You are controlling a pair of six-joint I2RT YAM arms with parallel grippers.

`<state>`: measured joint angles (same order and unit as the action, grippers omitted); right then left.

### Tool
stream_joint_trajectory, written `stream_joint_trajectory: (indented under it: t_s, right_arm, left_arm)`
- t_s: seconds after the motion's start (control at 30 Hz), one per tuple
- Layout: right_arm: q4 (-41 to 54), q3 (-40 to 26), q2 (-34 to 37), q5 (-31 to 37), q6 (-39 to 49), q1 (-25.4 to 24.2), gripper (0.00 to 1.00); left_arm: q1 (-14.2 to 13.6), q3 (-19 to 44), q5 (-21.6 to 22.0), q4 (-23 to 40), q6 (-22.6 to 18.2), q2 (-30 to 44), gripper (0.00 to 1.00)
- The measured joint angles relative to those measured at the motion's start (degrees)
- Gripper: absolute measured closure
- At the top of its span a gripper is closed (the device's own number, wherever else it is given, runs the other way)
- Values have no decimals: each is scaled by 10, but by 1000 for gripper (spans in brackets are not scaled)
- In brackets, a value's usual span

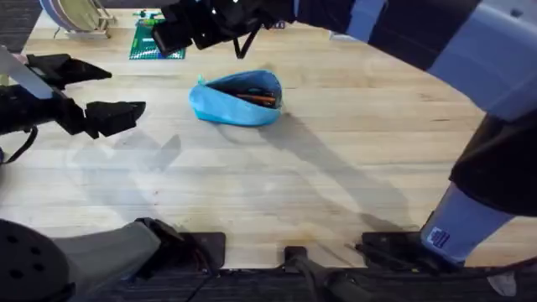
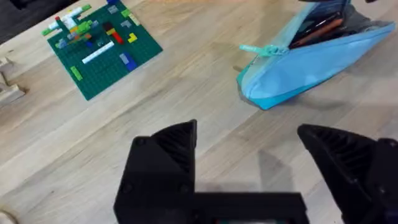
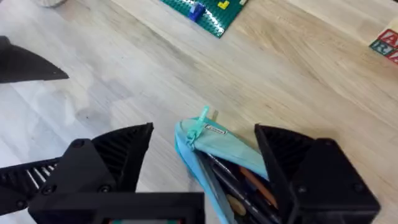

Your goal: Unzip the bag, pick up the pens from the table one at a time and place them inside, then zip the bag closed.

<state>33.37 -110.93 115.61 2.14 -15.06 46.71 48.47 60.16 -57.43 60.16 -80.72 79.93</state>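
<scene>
Light blue fabric, soft and floppy: the bag (image 1: 236, 99) lies mid-desk (image 1: 336, 184), unzipped, pens (image 1: 256, 97) inside. You will find it light and yielding; take the small zipper pull (image 3: 200, 122) and brace the far end. The left end effector (image 1: 88, 88) waits wide open and empty, off to the side. The right end effector (image 3: 205, 165) hangs open, empty, high above and behind the bag; the right wrist view shows that tab clearly.

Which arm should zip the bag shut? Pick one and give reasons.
Probably the right. The right gripper hangs open above and behind the bag, its wrist view showing the zipper pull, with the pens already inside. The left gripper sits open, off to the side.
</scene>
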Motion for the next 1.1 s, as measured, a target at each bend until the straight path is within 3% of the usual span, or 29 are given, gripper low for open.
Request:
stream_joint_trajectory:
  t_s: [1.1]
  right_arm:
    - [1, 0, 37, 3, -17, 7, 5]
  left_arm:
    - [0, 0, 0, -2, -6, 0, 8]
